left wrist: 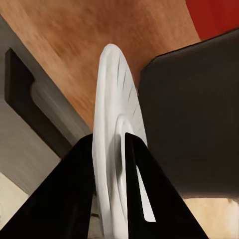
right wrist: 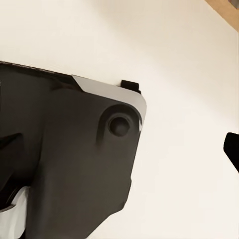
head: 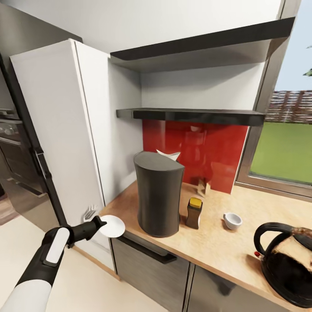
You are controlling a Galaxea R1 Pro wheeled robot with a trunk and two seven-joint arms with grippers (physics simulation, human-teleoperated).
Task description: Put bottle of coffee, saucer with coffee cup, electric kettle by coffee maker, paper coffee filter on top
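Note:
My left gripper (head: 102, 224) is shut on the rim of a white saucer (head: 112, 226), held at the counter's left corner beside the dark grey coffee maker (head: 158, 199). In the left wrist view the saucer (left wrist: 115, 124) stands edge-on between the black fingers (left wrist: 74, 199), with the coffee maker (left wrist: 194, 119) close beside it. A white paper filter (head: 169, 154) shows at the coffee maker's top rear. The yellow-lidded coffee bottle (head: 194, 212) stands right of it. Further right stands the white cup (head: 232, 221), and the black kettle (head: 286, 264) is at the near right.
A tall white cabinet (head: 60, 130) rises left of the wooden countertop (head: 216, 242). Two dark shelves (head: 190, 115) hang above a red backsplash. Grey drawer fronts with a dark handle (head: 143, 249) lie under the counter. The right wrist view shows the robot's dark body (right wrist: 69, 164) over pale floor.

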